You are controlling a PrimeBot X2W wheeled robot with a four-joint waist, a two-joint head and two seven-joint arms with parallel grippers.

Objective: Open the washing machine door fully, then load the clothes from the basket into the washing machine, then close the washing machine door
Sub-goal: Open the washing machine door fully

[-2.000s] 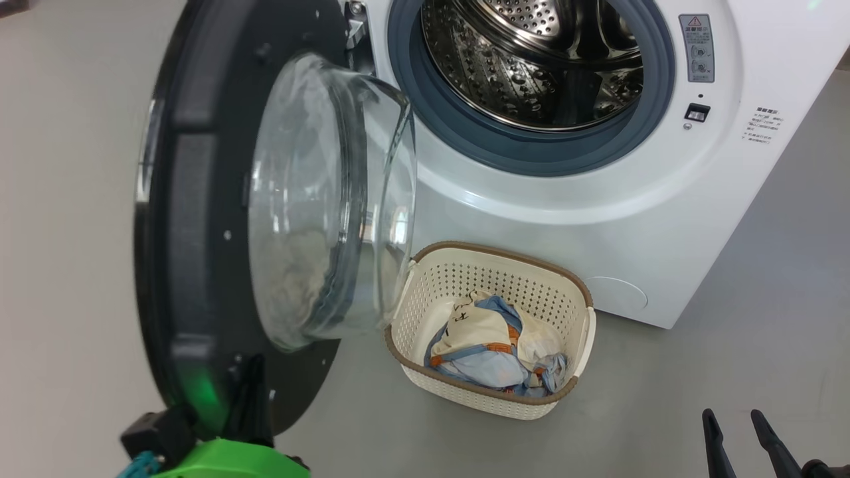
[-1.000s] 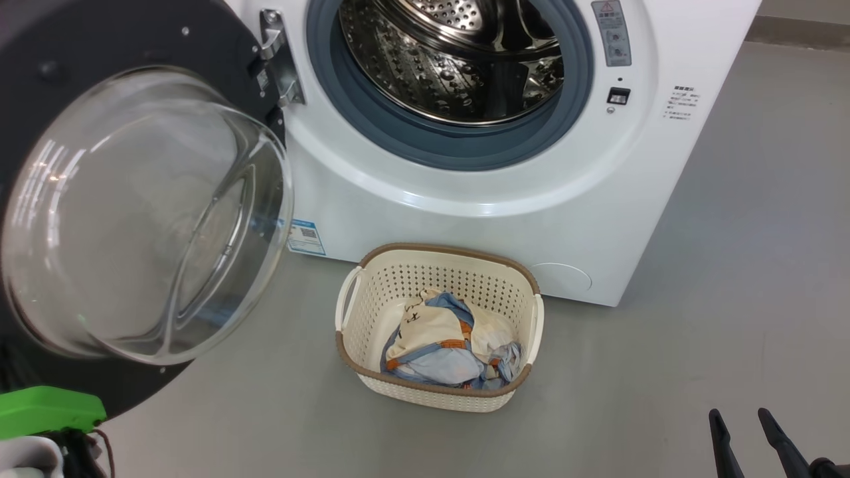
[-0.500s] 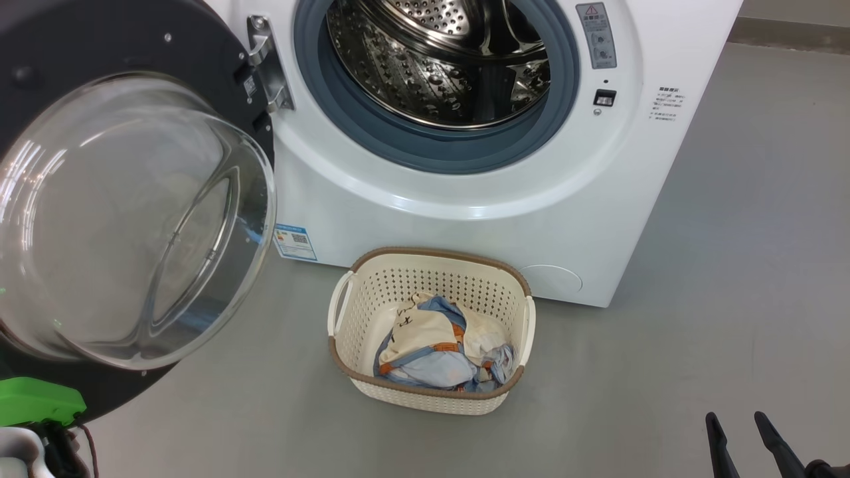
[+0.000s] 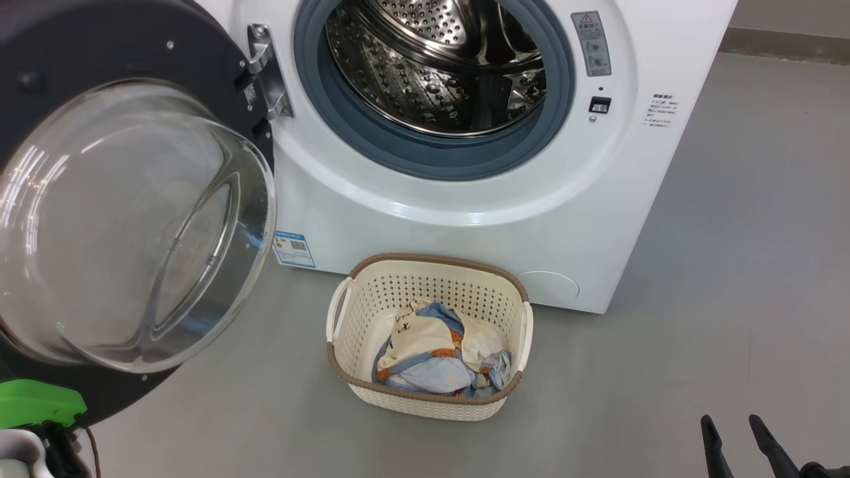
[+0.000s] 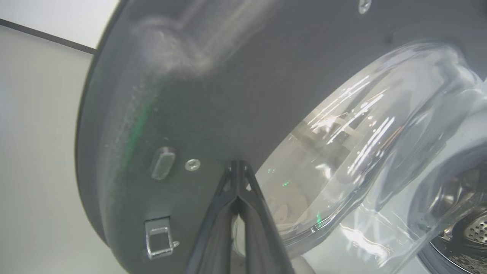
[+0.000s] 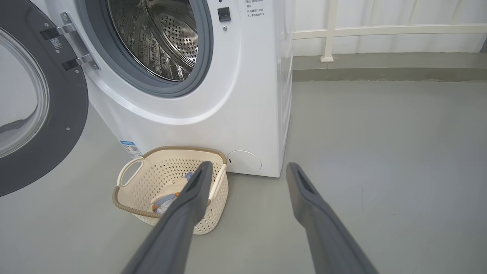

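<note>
The washing machine (image 4: 431, 219) stands white with its steel drum (image 4: 438, 60) exposed. Its black door (image 4: 99, 40) hangs wide open at the left, glass bowl (image 4: 126, 226) facing me. On the floor in front sits the basket (image 4: 425, 405), holding the clothes (image 4: 431, 358), light blue with orange plus a cream cloth. In the left wrist view my left gripper (image 5: 237, 164) is shut, its tips against the door's inner face (image 5: 190, 95) beside the glass (image 5: 361, 152). My right gripper (image 6: 249, 167) is open and empty, low and right of the basket (image 6: 129, 201).
Grey floor (image 4: 730, 265) spreads to the right of the machine. A white railing (image 6: 331, 34) and a low kerb run behind it. A blue label (image 4: 292, 249) marks the machine's lower left corner. My left arm's green wrist cover (image 4: 36, 401) sits under the door's lower edge.
The door has swung from roughly half open to wide open towards the left. The head camera has shifted too. In the last half second hardly anything moved; the right gripper has stayed put.
</note>
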